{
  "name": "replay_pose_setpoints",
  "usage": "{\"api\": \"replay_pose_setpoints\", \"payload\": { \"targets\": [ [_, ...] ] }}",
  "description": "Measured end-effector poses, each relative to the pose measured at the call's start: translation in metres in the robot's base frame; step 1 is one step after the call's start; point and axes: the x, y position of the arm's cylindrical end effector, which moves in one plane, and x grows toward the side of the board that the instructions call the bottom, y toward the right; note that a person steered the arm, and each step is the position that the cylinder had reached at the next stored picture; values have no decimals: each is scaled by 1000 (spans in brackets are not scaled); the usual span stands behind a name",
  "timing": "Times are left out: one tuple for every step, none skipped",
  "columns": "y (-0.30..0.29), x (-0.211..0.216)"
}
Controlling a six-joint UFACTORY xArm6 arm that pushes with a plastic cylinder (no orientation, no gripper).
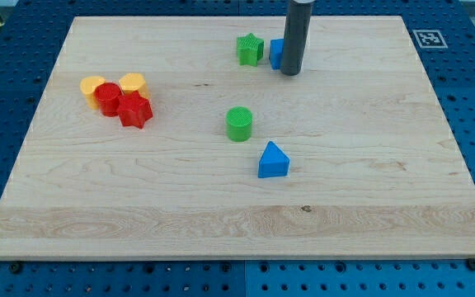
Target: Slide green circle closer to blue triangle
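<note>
The green circle [239,124] sits near the middle of the wooden board. The blue triangle [273,160] lies just below and to the right of it, a small gap between them. My tip [291,73] stands near the view's top, well above both blocks, touching neither. It partly hides a blue block [276,53] right behind it.
A green star-like block [250,49] lies at the view's top, left of the rod. A cluster at the view's left holds two yellow blocks [94,84] [132,82] and two red blocks [108,97] [136,110]. The board's edge [237,256] meets a blue perforated table.
</note>
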Motion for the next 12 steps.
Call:
{"api": "replay_pose_setpoints", "payload": {
  "targets": [
    [-1,-10],
    [-1,-19],
    [-1,-8],
    [6,40],
    [-24,84],
    [-76,103],
    [-103,105],
    [-104,105],
    [-117,120],
    [-134,156],
    [-148,185],
    [-165,208]
  ]
}}
